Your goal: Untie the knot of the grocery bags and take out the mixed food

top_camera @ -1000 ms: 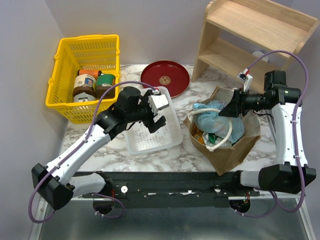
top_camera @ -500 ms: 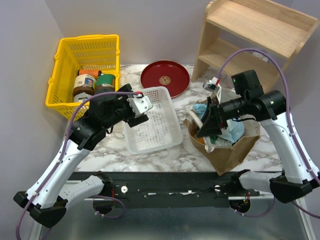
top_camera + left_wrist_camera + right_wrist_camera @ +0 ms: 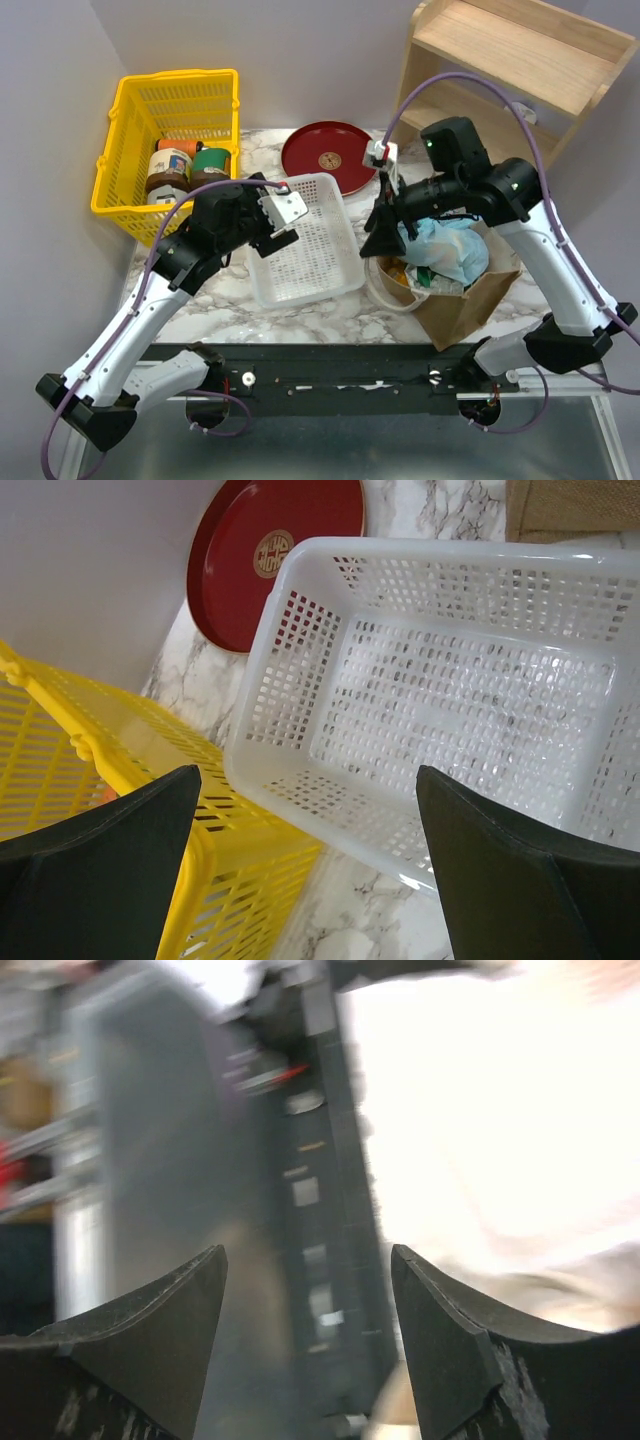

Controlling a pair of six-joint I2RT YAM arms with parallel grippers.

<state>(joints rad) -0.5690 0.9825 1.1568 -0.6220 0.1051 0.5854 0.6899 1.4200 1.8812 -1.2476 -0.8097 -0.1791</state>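
The brown paper bag [image 3: 470,292] stands open at the right, with a white rope handle [image 3: 388,296] hanging over its front left edge. The light-blue plastic bag [image 3: 447,248] sits inside it, still bunched at the top. Bits of orange and green food [image 3: 404,280] show under it. My right gripper [image 3: 382,240] hangs open and empty over the paper bag's left rim, beside the blue bag. The right wrist view is blurred, and its gripper [image 3: 307,1250] holds nothing. My left gripper [image 3: 280,228] is open and empty above the left side of the white basket [image 3: 335,268].
The left wrist view shows the open left gripper [image 3: 305,775] over the white basket [image 3: 300,660]. The yellow basket [image 3: 120,160] with jars stands at the far left. A red plate [image 3: 330,155] lies at the back. A wooden shelf [image 3: 500,70] stands at the back right.
My right arm has swung left, from the paper bag's right side across the blue bag to its left rim. My left gripper has drawn back a little to the left over the white basket.
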